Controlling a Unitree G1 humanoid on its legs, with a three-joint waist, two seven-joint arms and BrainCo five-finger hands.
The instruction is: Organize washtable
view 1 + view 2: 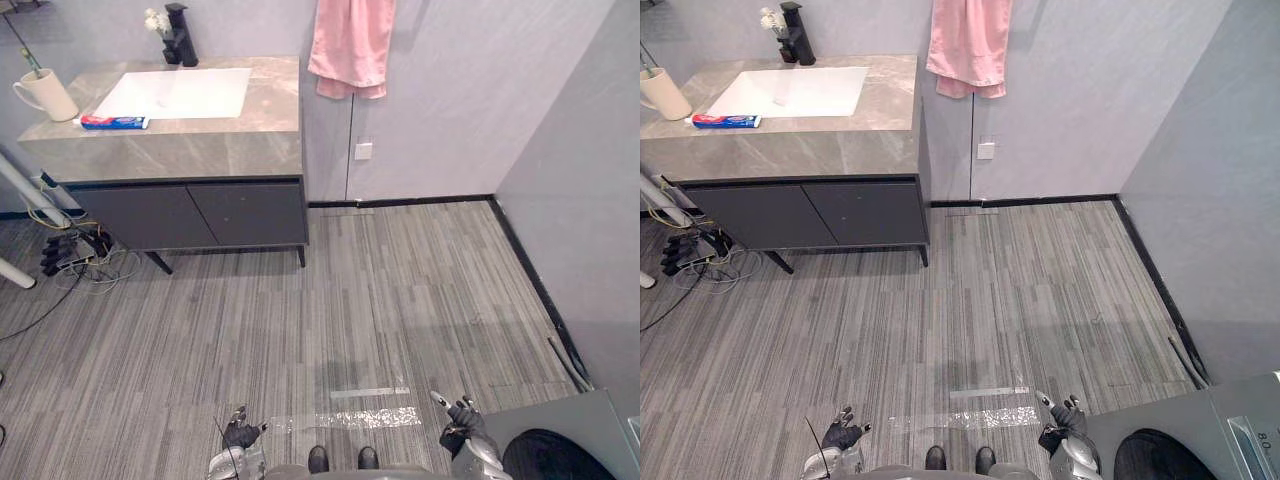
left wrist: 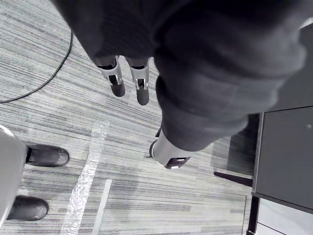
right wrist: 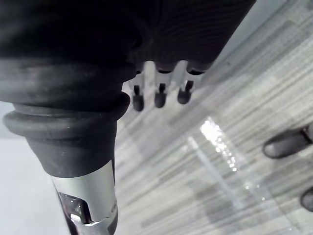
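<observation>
Left eye view: left hand (image 1: pixel 240 435) and right hand (image 1: pixel 462 418) hang empty, seemingly relaxed open, away from the washtable (image 1: pixel 200 150).

Open floor (image 1: pixel 330 300) runs up to the washtable (image 1: pixel 210 150). On top, mug (image 1: pixel 45 95), toothpaste tube (image 1: pixel 113 122) and faucet (image 1: pixel 180 38) crowd the left and back, while the right side stays free.

Well ahead of me, the grey stone counter (image 1: pixel 200 150) carries a cream mug (image 1: pixel 45 95) standing upright at its left end (a thin stick leans out of it). A red, white and blue toothpaste tube (image 1: pixel 114 122) lies flat near the mug, along the front-left edge of the white sink (image 1: pixel 175 92).
</observation>
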